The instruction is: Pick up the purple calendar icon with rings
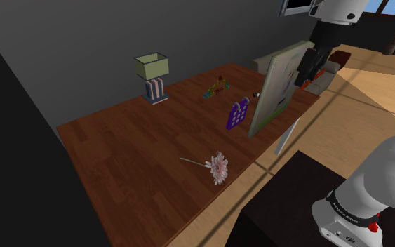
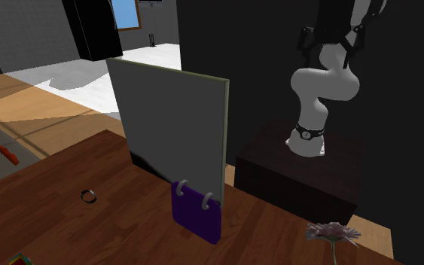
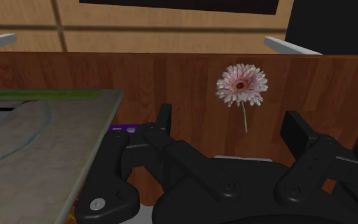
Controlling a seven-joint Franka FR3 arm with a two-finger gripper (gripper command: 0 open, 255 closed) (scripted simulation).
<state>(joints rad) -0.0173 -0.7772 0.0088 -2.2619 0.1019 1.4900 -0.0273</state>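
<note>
My gripper (image 3: pixel 229 118) slack, fingers apart, nothing between. Wrist view: pink flower (image 3: pixel 241 84) ahead. Second exterior view: purple calendar (image 2: pixel 196 211), two rings, just beside grey board (image 2: pixel 176 120). Shoulder view: lamp (image 1: pixel 154 74) well apart.

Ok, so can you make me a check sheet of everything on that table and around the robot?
Surface: brown wooden table, with things spread over it.
Job's things: purple calendar icon, rings on top, standing upright close by a big upright board.
Clutter: pink flower lying near the table's edge; lamp; colourful toy; small ring.
Grippers: gripper open, holding nothing, up near the board, not at the calendar.
Cables: nothing seen.
Surroundings: dark stand beside the table; grey wall; wood floor.
</note>
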